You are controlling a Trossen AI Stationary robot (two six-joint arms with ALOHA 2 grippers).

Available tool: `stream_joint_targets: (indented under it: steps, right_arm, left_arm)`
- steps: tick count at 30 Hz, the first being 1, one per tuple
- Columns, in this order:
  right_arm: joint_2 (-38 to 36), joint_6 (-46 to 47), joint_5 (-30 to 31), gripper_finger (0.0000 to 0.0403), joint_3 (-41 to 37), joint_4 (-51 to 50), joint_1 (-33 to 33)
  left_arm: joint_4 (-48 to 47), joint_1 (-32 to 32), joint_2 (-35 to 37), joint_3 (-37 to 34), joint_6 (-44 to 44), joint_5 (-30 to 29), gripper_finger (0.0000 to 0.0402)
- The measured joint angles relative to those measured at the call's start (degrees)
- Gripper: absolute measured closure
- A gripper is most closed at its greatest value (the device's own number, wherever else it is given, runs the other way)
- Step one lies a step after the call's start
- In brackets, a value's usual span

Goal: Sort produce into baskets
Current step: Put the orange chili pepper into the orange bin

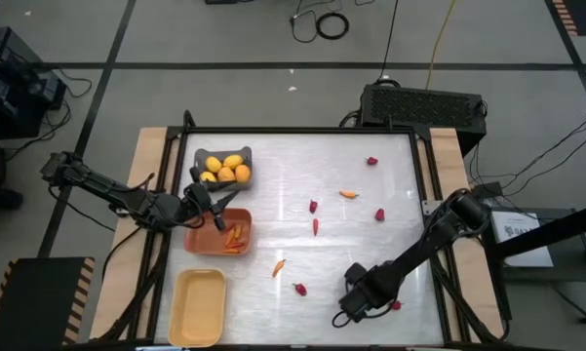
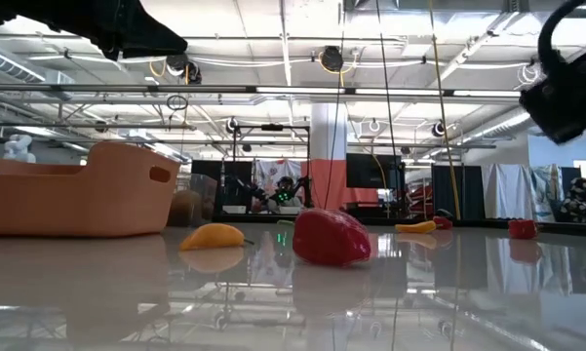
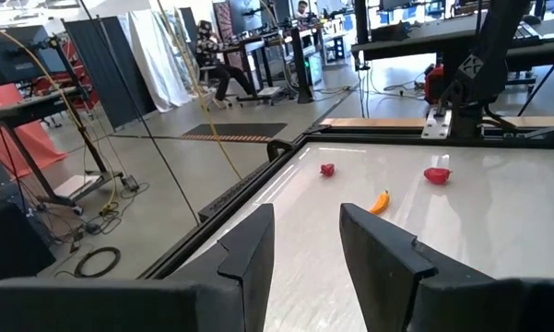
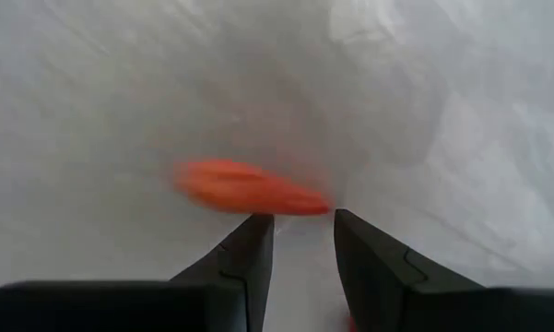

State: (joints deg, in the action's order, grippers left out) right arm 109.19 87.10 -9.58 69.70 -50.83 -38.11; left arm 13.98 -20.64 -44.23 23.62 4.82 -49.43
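Note:
My right gripper (image 1: 354,300) points down near the table's near edge, open (image 4: 302,221), close above the tabletop. A blurred red-orange piece of produce (image 4: 249,189) lies on the table just beyond its fingertips; nothing is between them. A red pepper lies beside this gripper. My left gripper (image 1: 210,205) hangs level and open (image 3: 306,217), with nothing in it, between the grey basket (image 1: 244,154) with yellow fruits (image 1: 224,172) and the orange basket (image 1: 200,239) with small peppers. The pale yellow basket (image 1: 197,307) stands near the front left.
Loose on the table lie small orange and red peppers. In the low view a red piece (image 2: 330,236) and an orange piece (image 2: 213,236) lie right of the orange basket (image 2: 78,190). A raised frame (image 1: 302,131) borders the table.

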Motion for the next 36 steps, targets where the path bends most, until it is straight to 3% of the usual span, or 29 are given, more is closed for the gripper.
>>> stream_joint_targets:
  steps: [7,16,25,31,36]
  right_arm:
    - [-0.2,-0.8,0.1,0.0298,-1.8,0.8,-0.2]
    - [-1.5,-3.8,0.3,0.0339,-1.3,1.9,-0.3]
    - [-7.4,0.2,7.5,0.0342,0.1,2.1,0.1]
    - [-7.0,1.9,10.9,0.0326,0.1,2.9,0.0]
    - [-4.9,1.3,11.0,0.0278,0.1,2.9,0.0]
  left_arm:
    - [0.0,0.0,0.0,0.0,0.0,0.2,0.0267]
    - [0.0,0.0,0.0,0.0,0.2,0.3,0.0267]
    - [0.0,0.0,0.0,0.0,0.2,0.3,0.0267]
    - [0.0,0.0,0.0,0.0,0.1,1.3,0.0267]
    - [0.0,0.0,0.0,0.0,0.2,1.4,0.0267]
